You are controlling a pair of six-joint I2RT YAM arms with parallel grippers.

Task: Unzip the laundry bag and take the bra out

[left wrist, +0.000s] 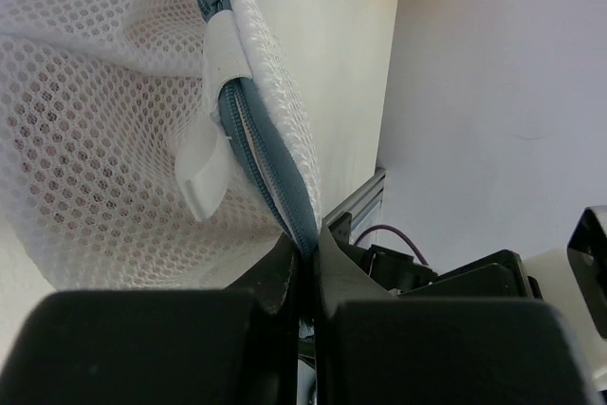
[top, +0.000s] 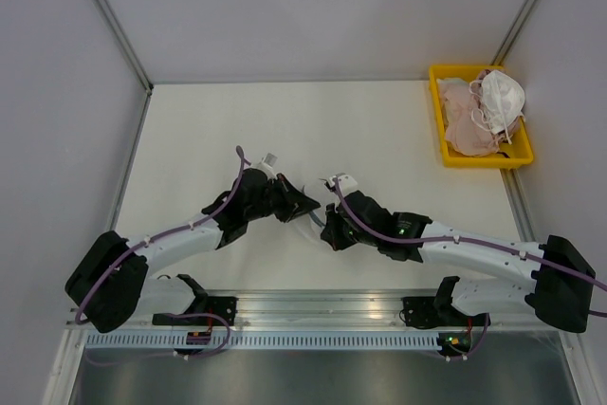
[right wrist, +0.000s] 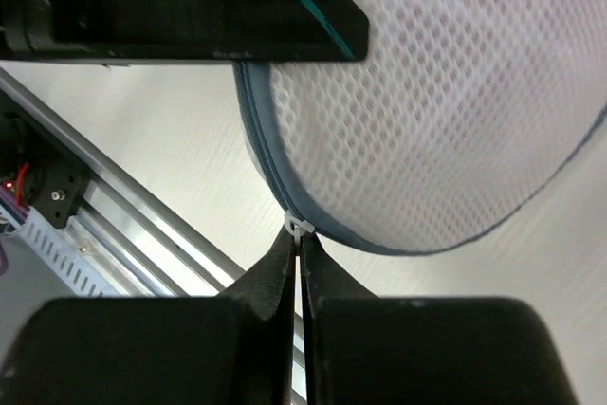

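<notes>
We judge the step in hand to be the unzipping, at its very start; the laundry bag [left wrist: 104, 130] sits well apart from the yellow bin [top: 486, 162], down toward the arm bases from it, caught between both claws; the left gripper [left wrist: 305, 255], on the bag's side away from the bin, is pinched fully shut on the blue-grey zipper band [left wrist: 270, 177] at the rim; the right gripper [right wrist: 298, 246], on the side nearer the bin, is closed tight on the small whitish zipper pull [right wrist: 299, 226]; the zip line we can see looks closed. The bra we cannot make out through the white mesh; we take it to be inside, since only paler garments [top: 460, 106] lie in the bin. Next, we think, the right claw must draw the pull around the rim while the left holds the band taut against it; so thin a pinch may slip; only then can a claw reach in.
</notes>
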